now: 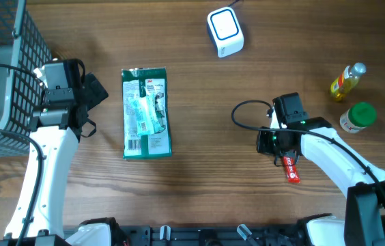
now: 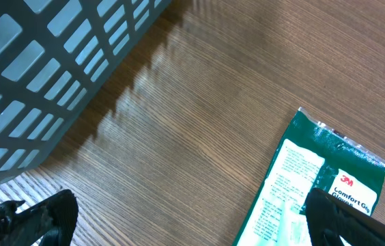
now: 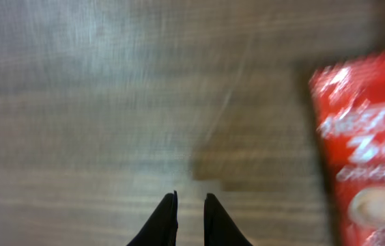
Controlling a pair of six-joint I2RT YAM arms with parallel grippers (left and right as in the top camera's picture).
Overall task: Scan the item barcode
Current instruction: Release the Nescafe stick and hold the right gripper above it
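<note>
A green 3M glove package (image 1: 146, 113) lies flat on the wooden table, printed side up; its corner shows in the left wrist view (image 2: 329, 171). My left gripper (image 1: 98, 93) hovers just left of it, wide open, one finger over the package edge (image 2: 192, 225). A red sachet (image 1: 291, 169) lies on the table beside my right gripper (image 1: 279, 156). In the blurred right wrist view the sachet (image 3: 370, 143) is off to the right, and the right gripper (image 3: 190, 205) has a narrow gap with nothing in it. A white scanner (image 1: 224, 31) sits at the back.
A dark mesh basket (image 1: 1, 82) stands at the far left, close behind my left arm (image 2: 42, 68). A yellow bottle (image 1: 347, 80) and a green-lidded jar (image 1: 358, 117) stand at the right edge.
</note>
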